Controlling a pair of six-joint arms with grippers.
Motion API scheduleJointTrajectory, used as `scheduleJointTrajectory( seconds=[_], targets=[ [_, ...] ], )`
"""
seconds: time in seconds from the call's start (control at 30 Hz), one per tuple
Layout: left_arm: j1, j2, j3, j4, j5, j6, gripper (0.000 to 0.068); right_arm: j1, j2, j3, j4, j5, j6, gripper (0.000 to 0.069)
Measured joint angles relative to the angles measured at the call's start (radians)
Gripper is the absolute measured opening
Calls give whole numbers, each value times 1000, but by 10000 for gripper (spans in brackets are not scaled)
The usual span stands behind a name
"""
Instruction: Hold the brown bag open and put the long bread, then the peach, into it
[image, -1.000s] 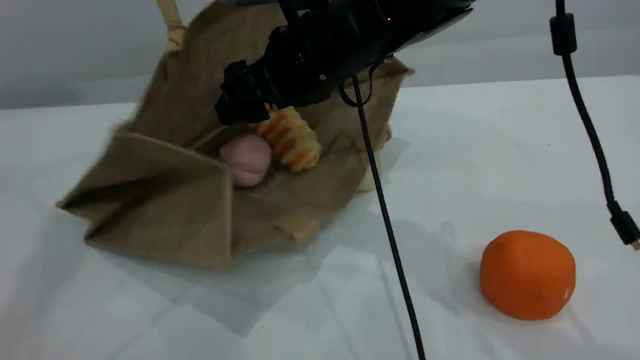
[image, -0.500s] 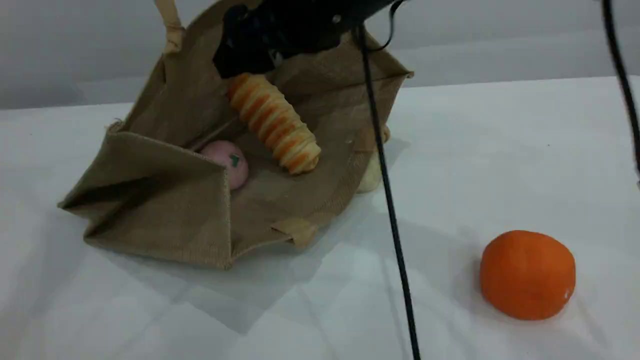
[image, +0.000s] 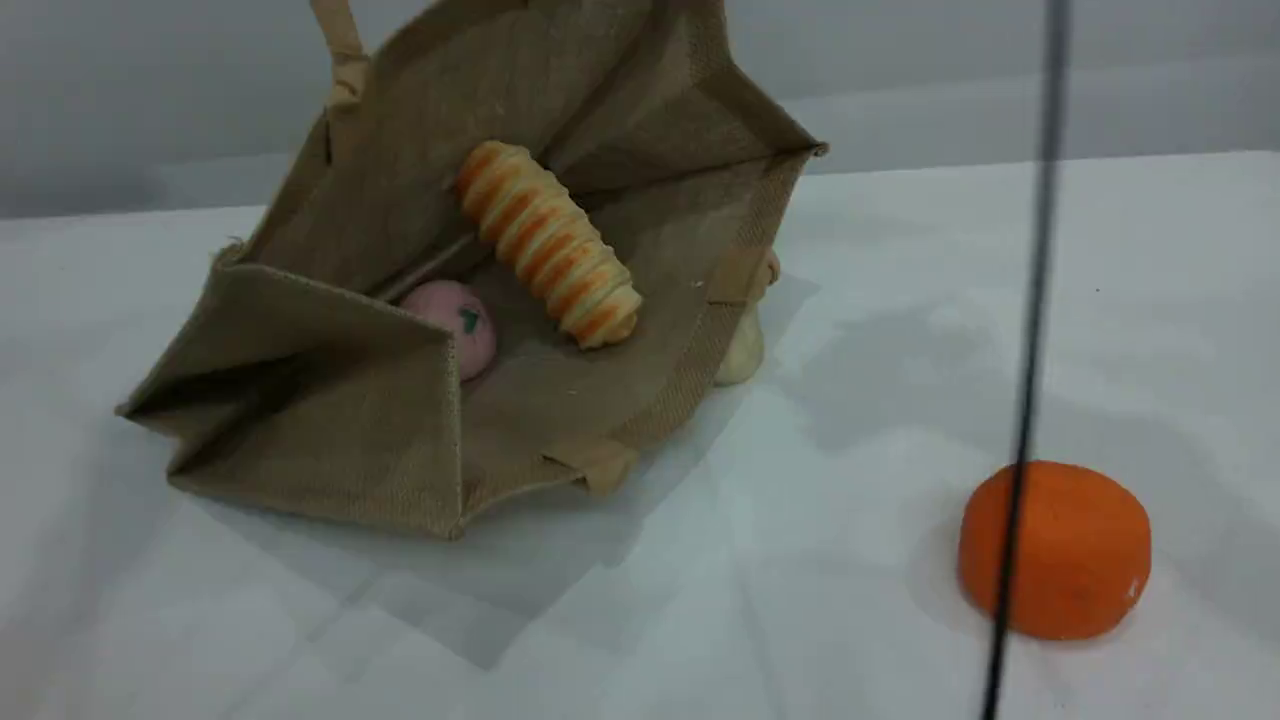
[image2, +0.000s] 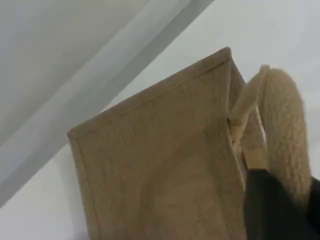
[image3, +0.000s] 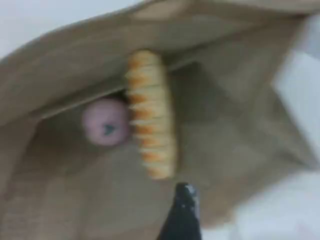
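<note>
The brown bag (image: 330, 420) lies tipped on the white table, its mouth gaping toward the camera. Inside it the long bread (image: 548, 243) rests slantwise against the back wall, and the peach (image: 455, 322) sits low beside it with its green mark showing. My left gripper (image2: 280, 200) is shut on the bag's beige rope handle (image2: 282, 125), holding that side up. The right wrist view looks down on the bread (image3: 150, 125) and peach (image3: 105, 121). My right gripper (image3: 182, 210) hangs above the bag's mouth, open, holding nothing.
A bright orange ball (image: 1080, 550) sits at the front right of the table. A small pale lump (image: 742, 345) lies against the bag's right side. A black cable (image: 1035, 250) hangs down in front of the orange ball.
The right arm has lifted up out of the scene view, leaving the bread in the bag. The peach shifted left beside the bread. The hanging cable swung to the right.
</note>
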Motion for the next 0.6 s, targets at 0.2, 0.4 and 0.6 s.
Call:
scheduleJointTrajectory(
  seconds=[0.2, 0.4, 0.6],
  targets=[
    [0, 0, 0, 0, 0, 0, 93, -88, -124, 0, -203, 32, 248, 574],
    [0, 0, 0, -2, 0, 0, 93, -100, -221, 0, -413, 34, 420, 574],
    [0, 0, 0, -9, 0, 0, 93, -100, -246, 0, -479, 45, 457, 573]
  ],
)
